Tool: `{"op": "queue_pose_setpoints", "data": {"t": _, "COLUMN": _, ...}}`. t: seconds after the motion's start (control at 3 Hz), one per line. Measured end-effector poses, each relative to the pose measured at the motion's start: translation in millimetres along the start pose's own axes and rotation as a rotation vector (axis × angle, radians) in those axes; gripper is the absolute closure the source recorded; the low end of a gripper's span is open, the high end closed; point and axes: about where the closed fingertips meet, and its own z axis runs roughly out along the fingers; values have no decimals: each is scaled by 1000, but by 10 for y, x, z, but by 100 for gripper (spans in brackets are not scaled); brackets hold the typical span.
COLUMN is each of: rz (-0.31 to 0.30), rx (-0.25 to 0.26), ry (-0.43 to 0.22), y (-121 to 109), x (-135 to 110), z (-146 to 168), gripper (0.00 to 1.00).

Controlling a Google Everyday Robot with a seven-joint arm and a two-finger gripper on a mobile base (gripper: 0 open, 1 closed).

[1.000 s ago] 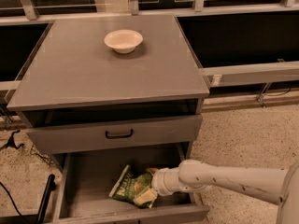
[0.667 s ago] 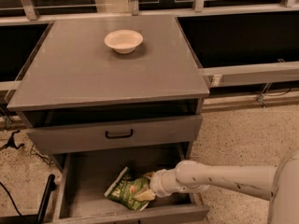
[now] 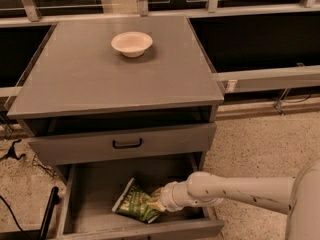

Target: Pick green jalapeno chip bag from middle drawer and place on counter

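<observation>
The green jalapeno chip bag (image 3: 131, 204) lies crumpled on the floor of the open middle drawer (image 3: 92, 196), near its front centre. My gripper (image 3: 156, 201) reaches into the drawer from the right at the end of the white arm (image 3: 235, 189). Its tip is at the bag's right end and touches it. The counter (image 3: 100, 79) is the grey top slab above.
A cream bowl (image 3: 131, 43) stands at the back middle of the counter. A shut grey drawer front with a black handle (image 3: 126, 144) overhangs the open drawer. A black pole (image 3: 48, 211) leans at the drawer's left. Speckled floor lies to the right.
My gripper has moved a little to the left inside the drawer, and the bag has shifted left with it.
</observation>
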Motion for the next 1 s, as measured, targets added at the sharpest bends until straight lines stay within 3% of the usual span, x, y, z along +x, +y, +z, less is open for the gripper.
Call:
{"op": "queue_pose_setpoints", "data": {"t": 0.33, "rz": -2, "rx": -3, "ry": -3, "y": -5, "x": -22, "z": -18, "gripper": 100}}
{"op": "queue_pose_setpoints", "data": {"t": 1.0, "rz": -67, "rx": -51, "ry": -23, "y": -59, "x": -432, "z": -456, "gripper": 100}}
